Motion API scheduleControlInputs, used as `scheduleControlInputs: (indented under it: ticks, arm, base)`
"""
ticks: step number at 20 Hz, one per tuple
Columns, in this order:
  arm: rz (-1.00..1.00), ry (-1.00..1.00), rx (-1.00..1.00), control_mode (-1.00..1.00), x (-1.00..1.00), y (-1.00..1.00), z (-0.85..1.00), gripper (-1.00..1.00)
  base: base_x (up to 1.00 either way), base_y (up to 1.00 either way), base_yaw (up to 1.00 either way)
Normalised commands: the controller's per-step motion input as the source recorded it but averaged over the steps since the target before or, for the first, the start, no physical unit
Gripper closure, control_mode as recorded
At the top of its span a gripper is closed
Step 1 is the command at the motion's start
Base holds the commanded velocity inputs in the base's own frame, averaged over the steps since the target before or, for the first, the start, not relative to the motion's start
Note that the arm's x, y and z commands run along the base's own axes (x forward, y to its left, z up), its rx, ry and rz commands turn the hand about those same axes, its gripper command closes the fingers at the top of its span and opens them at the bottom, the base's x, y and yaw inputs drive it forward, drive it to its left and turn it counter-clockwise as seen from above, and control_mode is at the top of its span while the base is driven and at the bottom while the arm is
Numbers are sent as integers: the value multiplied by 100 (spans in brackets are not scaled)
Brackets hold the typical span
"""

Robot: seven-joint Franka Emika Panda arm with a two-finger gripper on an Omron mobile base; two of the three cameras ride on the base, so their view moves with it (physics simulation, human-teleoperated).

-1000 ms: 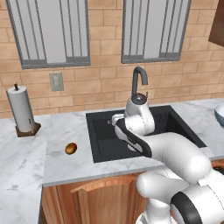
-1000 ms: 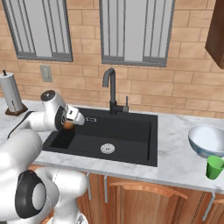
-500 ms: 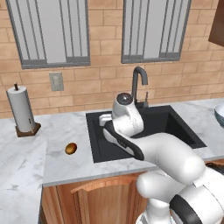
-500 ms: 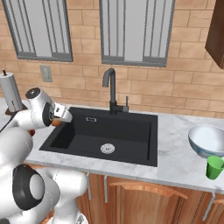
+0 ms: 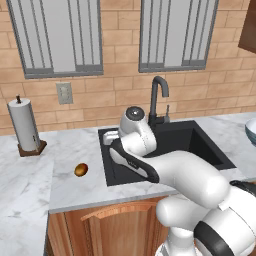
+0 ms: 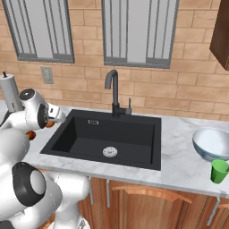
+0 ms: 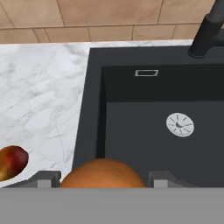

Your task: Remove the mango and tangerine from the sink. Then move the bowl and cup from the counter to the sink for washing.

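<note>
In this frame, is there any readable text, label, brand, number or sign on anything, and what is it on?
None: no readable text in any view.
The sink, tap, bowl, green cup, paper towel roll and wall outlet carry no markings.
The small silver plate on the sink's back wall is blank.
The tangerine between the gripper fingers and the mango on the counter bear no stickers.

Orange tangerine [image 7: 103, 174], black sink [image 7: 131, 118], grey-veined white counter [image 7: 43, 100].

Counter [image 7: 48, 92] left of sink [image 7: 144, 131] bare; mango [image 7: 11, 162] nearby.
</note>
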Motion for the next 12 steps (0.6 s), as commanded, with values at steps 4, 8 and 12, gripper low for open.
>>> scheduleControlInputs:
  ticks: [4,8,12]
  arm:
    - [10,-3,9,-100,0,28,3,100]
    - [11,-6,7,-100,0,30,0,100]
    - [8,-6,6,-100,0,32,0,100]
  base:
    - [0,0,0]
    - [0,0,0]
    - [0,0,0]
